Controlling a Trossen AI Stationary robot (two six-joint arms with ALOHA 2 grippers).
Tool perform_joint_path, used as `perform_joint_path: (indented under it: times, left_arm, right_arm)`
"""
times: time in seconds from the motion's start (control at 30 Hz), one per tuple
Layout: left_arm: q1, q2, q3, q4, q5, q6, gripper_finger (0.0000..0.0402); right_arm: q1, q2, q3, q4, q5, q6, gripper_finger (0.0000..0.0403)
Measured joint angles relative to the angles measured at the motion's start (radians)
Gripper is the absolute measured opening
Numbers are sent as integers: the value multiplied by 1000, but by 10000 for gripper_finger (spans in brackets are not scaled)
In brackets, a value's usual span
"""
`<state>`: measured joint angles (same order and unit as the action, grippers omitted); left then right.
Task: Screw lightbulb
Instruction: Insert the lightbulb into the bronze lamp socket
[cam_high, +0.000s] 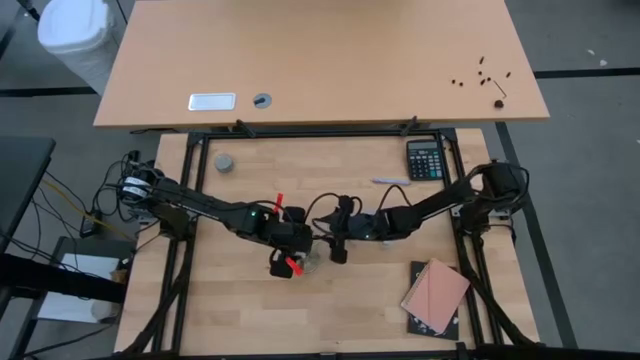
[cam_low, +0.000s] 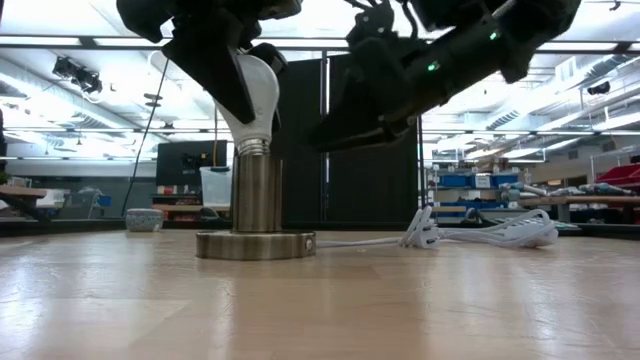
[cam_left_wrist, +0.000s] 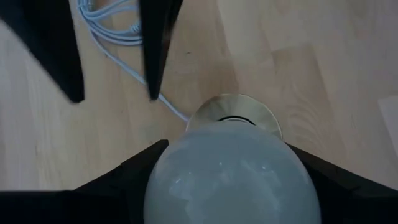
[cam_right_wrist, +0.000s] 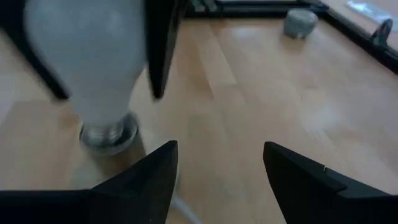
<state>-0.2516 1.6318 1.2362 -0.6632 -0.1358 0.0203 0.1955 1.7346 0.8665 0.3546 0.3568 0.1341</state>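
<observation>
Near the middle of the wooden surface, with bare wood open toward its front and left edges, a calculator sits by the far right edge and a notebook near the front right. The left claw pinches the lightbulb, upright in its metal base. The right claw hangs spread just beside it, holding nothing.

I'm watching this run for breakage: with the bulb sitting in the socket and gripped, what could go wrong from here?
1. The left gripper is clamped on the glass of the lightbulb; too hard a squeeze while twisting might crack it.
2. The lightbulb leans slightly on the lamp base, so the threads could cross.
3. The right gripper is open beside the lamp base, not holding it, so the base may turn, dragging the white cord.
</observation>
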Motion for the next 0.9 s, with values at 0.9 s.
perform_joint_path:
  times: [0.9]
  left_arm:
    - [-12, -1, 1, 34, -19, 38, 285]
  right_arm:
    - [168, 254, 2, 379, -129, 79, 247]
